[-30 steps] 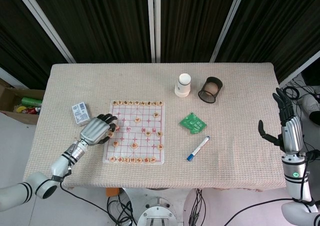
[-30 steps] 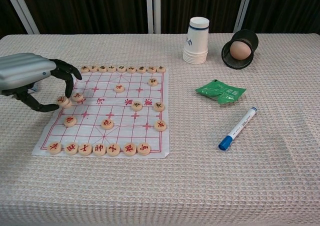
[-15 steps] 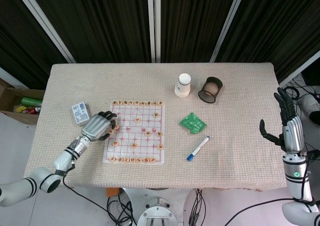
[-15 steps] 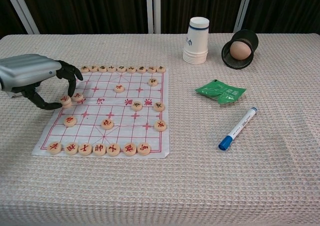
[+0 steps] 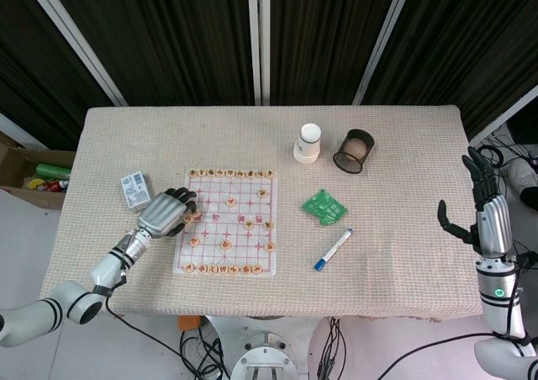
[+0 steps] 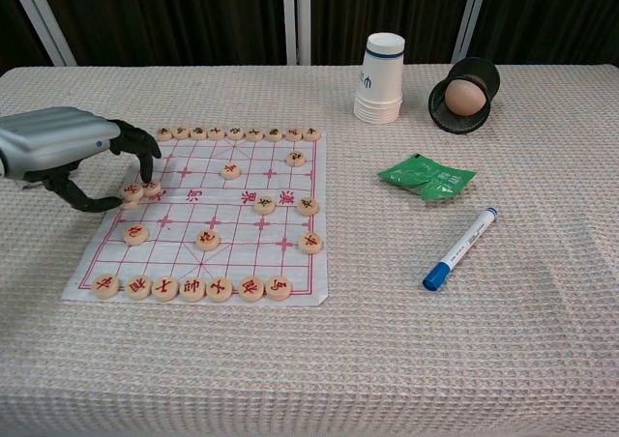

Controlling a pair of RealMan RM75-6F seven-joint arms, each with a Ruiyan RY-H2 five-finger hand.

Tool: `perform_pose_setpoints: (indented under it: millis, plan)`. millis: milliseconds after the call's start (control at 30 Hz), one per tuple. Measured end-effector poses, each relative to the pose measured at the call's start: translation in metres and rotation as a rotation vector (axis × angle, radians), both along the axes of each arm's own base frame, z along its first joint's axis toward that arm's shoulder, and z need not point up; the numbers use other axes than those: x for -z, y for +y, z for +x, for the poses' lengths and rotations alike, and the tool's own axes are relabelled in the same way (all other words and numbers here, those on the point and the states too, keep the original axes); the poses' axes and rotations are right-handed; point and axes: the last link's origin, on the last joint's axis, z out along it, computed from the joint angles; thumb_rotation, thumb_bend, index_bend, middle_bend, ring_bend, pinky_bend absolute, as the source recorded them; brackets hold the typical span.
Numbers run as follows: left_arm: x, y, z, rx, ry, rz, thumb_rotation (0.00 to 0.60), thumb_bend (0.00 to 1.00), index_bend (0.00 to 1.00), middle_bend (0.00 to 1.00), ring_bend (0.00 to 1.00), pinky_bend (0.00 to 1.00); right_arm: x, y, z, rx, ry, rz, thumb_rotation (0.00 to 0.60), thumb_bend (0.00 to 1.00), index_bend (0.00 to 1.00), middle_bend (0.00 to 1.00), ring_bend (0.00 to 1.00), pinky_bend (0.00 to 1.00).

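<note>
A paper chess board (image 5: 220, 220) (image 6: 242, 219) with several round wooden pieces lies left of the table's middle. My left hand (image 5: 164, 213) (image 6: 68, 147) hovers low over the board's left edge. Its thumb and a finger pinch one chess piece (image 6: 132, 192), which sits close against a neighbouring piece (image 6: 151, 187). A small card box (image 5: 134, 190) lies just behind the hand. My right hand (image 5: 483, 216) hangs off the table's right edge with fingers spread, holding nothing; only the head view shows it.
At the back right stand a stack of paper cups (image 5: 308, 142) (image 6: 384, 77) and a black cup on its side with an egg inside (image 5: 355, 150) (image 6: 464, 94). A green packet (image 5: 325, 205) (image 6: 426, 177) and a blue-capped marker (image 5: 334, 249) (image 6: 460, 248) lie right of the board.
My left hand has shifted a little right and away from me, carrying the pinched piece up against its neighbour. The right hand has barely moved.
</note>
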Motion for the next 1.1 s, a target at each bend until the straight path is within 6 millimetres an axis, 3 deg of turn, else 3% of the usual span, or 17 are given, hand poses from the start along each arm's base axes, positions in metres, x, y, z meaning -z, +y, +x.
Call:
perform_pose_setpoints:
  millis: [267,433,533,600,700,767,900,1100]
  plan:
    - [-0.005,-0.002,0.000,0.000,-0.009,0.015,0.600,0.35,0.35,0.18,0.14,0.27,-0.001,0.000,-0.003,0.004,-0.004,-0.003,0.600,0.48,0.00,0.00,0.00,0.00]
    - [-0.026,-0.008,-0.002,0.004,-0.045,0.076,0.600,0.35,0.27,0.17,0.14,0.27,-0.005,0.004,-0.006,0.011,0.009,-0.013,0.600,0.48,0.00,0.00,0.00,0.00]
    - [-0.046,-0.017,-0.009,-0.009,-0.081,0.133,0.594,0.27,0.24,0.17,0.14,0.27,-0.009,0.009,-0.012,0.029,0.056,-0.020,0.600,0.46,0.00,0.00,0.00,0.00]
    - [-0.063,-0.026,-0.018,-0.026,-0.105,0.181,0.520,0.16,0.23,0.17,0.14,0.27,-0.011,0.013,-0.016,0.048,0.103,-0.025,0.600,0.44,0.00,0.00,0.00,0.00]
    - [-0.088,-0.046,-0.036,-0.063,-0.129,0.252,0.328,0.07,0.22,0.17,0.14,0.27,-0.015,0.023,-0.027,0.102,0.220,-0.027,0.600,0.40,0.00,0.00,0.00,0.00]
    - [-0.102,-0.061,-0.049,-0.092,-0.134,0.291,0.279,0.05,0.21,0.16,0.13,0.27,-0.017,0.032,-0.036,0.158,0.325,-0.025,0.600,0.39,0.00,0.00,0.00,0.00]
    - [-0.128,-0.100,-0.076,-0.165,-0.132,0.362,0.240,0.05,0.19,0.15,0.13,0.27,-0.020,0.056,-0.057,0.304,0.529,0.008,0.600,0.38,0.00,0.00,0.00,0.00]
    - [-0.151,-0.142,-0.097,-0.216,-0.136,0.431,0.239,0.05,0.19,0.15,0.13,0.27,-0.025,0.105,-0.089,0.569,0.691,0.149,0.600,0.38,0.00,0.00,0.00,0.00]
